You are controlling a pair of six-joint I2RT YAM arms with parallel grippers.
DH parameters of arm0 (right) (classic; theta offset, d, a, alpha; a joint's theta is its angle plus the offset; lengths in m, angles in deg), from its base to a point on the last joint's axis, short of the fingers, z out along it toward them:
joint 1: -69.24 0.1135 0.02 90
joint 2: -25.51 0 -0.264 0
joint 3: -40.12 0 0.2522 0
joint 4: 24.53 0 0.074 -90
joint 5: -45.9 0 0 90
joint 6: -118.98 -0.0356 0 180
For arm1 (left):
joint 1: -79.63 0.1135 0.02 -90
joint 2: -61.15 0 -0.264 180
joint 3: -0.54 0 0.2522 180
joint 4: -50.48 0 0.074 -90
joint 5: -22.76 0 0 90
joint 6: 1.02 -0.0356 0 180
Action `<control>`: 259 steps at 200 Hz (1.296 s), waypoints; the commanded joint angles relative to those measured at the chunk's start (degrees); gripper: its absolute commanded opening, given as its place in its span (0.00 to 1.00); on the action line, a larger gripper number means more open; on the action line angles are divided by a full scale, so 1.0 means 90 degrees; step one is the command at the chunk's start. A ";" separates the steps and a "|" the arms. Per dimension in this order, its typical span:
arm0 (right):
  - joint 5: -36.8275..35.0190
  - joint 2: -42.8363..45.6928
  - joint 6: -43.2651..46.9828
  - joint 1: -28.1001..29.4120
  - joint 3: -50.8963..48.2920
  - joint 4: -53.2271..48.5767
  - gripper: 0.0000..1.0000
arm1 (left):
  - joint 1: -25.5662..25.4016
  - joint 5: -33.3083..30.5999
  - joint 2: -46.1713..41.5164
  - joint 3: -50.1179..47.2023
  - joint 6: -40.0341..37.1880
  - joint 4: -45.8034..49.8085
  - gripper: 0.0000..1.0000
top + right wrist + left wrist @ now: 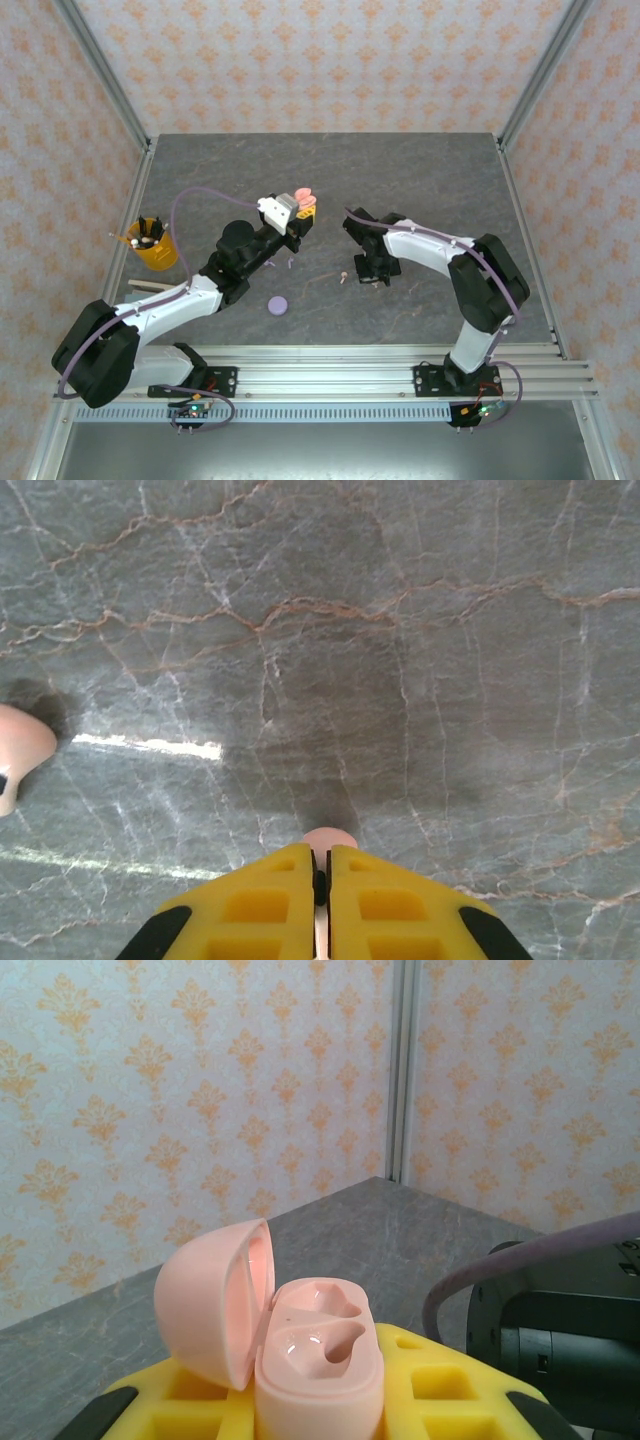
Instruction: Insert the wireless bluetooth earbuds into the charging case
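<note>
My left gripper (300, 212) is raised off the table and shut on an open pale pink charging case (320, 1360). Its lid (215, 1300) is hinged back to the left and both wells are empty. My right gripper (320, 852) is low over the grey table and shut on a pale pink earbud (326, 837), whose rounded head pokes out past the yellow fingertips. A second pink earbud (18, 748) lies on the table to its left, also seen as a small pink earbud (344, 277). Tiny lilac earbuds (290, 264) lie near the left arm.
A closed round lilac case (277, 305) rests on the table in front of the left arm. A yellow cup (152, 245) holding pens stands at the left, with a wooden stick (148, 284) beside it. Metal frame posts line the table's sides.
</note>
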 commanded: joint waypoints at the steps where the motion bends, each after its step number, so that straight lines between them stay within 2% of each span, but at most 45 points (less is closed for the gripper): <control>1: -0.0321 0.0112 -0.0259 -0.0037 -0.0175 0.0322 0.10 | -0.0038 0.0091 0.0039 0.0202 0.0067 0.0000 0.00; 36: -0.0253 0.0010 -0.0260 -0.0036 -0.0196 0.0295 0.11 | -0.0039 0.0085 0.0018 0.0192 0.0076 0.0000 0.00; 48: -0.0233 -0.0013 -0.0240 -0.0036 -0.0196 0.0216 0.14 | -0.0038 0.0087 0.0021 0.0192 0.0076 0.0000 0.00; 67: -0.0239 0.0035 -0.0246 -0.0036 -0.0211 0.0071 0.26 | -0.0039 0.0090 0.0017 0.0204 0.0067 0.0000 0.00; 78: -0.0225 0.0090 -0.0258 -0.0036 -0.0215 0.0000 0.28 | -0.0034 0.0085 0.0017 0.0202 0.0070 0.0002 0.00; 163: 0.0079 0.0145 -0.0118 0.0134 -0.0250 -0.0380 0.32 | -0.0038 0.0082 0.0009 0.0231 0.0042 0.0010 0.00; 259: -0.0449 -0.0317 -0.0203 0.0219 0.0040 -0.0492 0.31 | -0.0038 0.0085 0.0001 0.0231 0.0044 0.0010 0.00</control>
